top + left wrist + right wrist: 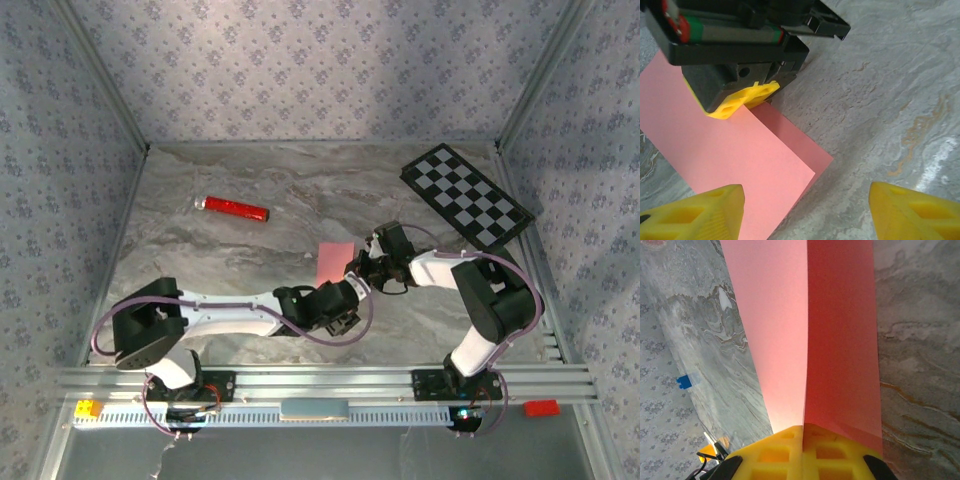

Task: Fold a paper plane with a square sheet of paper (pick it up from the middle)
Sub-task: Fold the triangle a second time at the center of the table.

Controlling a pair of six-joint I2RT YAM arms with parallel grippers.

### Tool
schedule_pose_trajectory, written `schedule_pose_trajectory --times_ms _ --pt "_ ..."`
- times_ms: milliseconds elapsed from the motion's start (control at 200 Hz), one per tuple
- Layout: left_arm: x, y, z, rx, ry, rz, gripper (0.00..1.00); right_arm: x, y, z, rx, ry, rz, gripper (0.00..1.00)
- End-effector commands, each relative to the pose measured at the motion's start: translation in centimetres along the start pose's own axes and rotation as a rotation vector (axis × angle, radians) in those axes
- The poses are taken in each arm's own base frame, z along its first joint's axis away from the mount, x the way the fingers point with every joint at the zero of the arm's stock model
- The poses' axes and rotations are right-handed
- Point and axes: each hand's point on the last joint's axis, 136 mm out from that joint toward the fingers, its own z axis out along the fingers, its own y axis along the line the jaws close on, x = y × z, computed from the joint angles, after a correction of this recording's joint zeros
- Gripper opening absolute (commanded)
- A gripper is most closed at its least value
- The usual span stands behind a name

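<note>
You're looking at a left arm (235, 308) and right arm (437, 268) built from white links between bulky black joints, with lilac cables (325, 342) looping loosely alongside down to black bases (447, 381). Your left gripper (806, 212) and right gripper (802, 450) end in bright yellow fingers (705, 212) moulded with hollow square pockets. Behind the right one's fingers sits a black block (715, 82) with a green strip (730, 32) and a red-and-white round part (671, 20).

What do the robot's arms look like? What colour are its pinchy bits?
The left arm and right arm are white tubes with chunky black joints. Thin purple cables loop along them. The jaws are bright yellow plastic with little square holes, fixed on black blocks.
</note>
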Motion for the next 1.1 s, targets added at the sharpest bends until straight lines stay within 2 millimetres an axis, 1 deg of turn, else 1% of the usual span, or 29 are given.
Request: schedule_pose_trajectory --times_ms 0,140,250,400,575,915,1094 --pt "-0.1 0.4 0.5 -0.059 0.021 0.071 0.66 -0.1 0.4 -0.2 -0.005 0.012 -0.013 0.06" --pt "0.0 0.8 1.2 -0.092 0.035 0.116 0.66 -0.2 0.4 -0.2 -0.004 0.013 -0.008 0.06" --pt "0.0 0.6 1.7 -0.097 0.042 0.127 0.65 -0.3 0.5 -0.3 -0.005 0.010 -0.007 0.06" --pt "-0.3 0.5 2.1 -0.103 0.037 0.125 0.61 -0.3 0.6 -0.3 -0.008 0.008 -0.009 0.06" --pt "-0.4 0.4 2.6 -0.108 0.051 0.135 0.52 -0.3 0.5 -0.4 -0.002 0.008 -0.005 0.06" --pt "-0.2 0.9 1.7 -0.113 0.033 0.116 0.31 -0.4 0.4 -0.4 0.002 0.006 -0.006 0.06" --pt "-0.3 1.0 1.6 -0.117 0.027 0.112 0.14 -0.4 0.4 -0.4 0.004 0.004 -0.006 0.07"
